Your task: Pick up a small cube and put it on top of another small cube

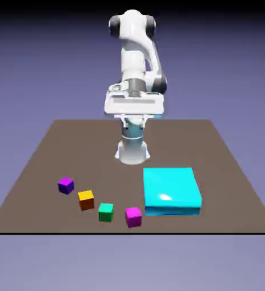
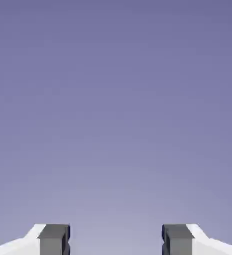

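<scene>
The small green cube [image 1: 106, 212] sits near the table's front edge, between an orange cube [image 1: 86, 199] on its left and a magenta cube [image 1: 133, 216] on its right. A purple cube [image 1: 65, 185] lies farther left. My gripper [image 1: 134, 115] hangs high over the back of the table, far from all the cubes. In the hand view the gripper [image 2: 116, 241] is open, its two grey fingertips [image 2: 54, 239] wide apart with nothing between them. Only the plain backdrop shows there; no cube is in that view.
A large flat cyan block [image 1: 172, 190] lies on the brown table [image 1: 55, 148] to the exterior view's right of the cubes, close to the magenta one. The robot's base [image 1: 132, 150] stands behind it at mid table.
</scene>
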You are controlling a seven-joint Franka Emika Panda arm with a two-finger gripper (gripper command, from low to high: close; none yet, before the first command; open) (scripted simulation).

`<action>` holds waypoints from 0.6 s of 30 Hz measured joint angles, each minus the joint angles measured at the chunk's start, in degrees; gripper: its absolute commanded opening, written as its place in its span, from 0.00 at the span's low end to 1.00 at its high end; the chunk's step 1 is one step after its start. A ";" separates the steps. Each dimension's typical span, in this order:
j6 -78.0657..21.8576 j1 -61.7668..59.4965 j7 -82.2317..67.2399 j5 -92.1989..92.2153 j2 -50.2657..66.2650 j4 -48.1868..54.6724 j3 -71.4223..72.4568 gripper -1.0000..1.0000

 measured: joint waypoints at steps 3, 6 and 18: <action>-2.36 4.27 -7.42 -2.18 6.23 2.36 -4.82 0.50; -4.72 8.55 -14.84 -4.36 12.46 4.72 -9.64 0.50; -14.16 25.64 -44.53 -13.09 37.38 14.16 -28.93 0.50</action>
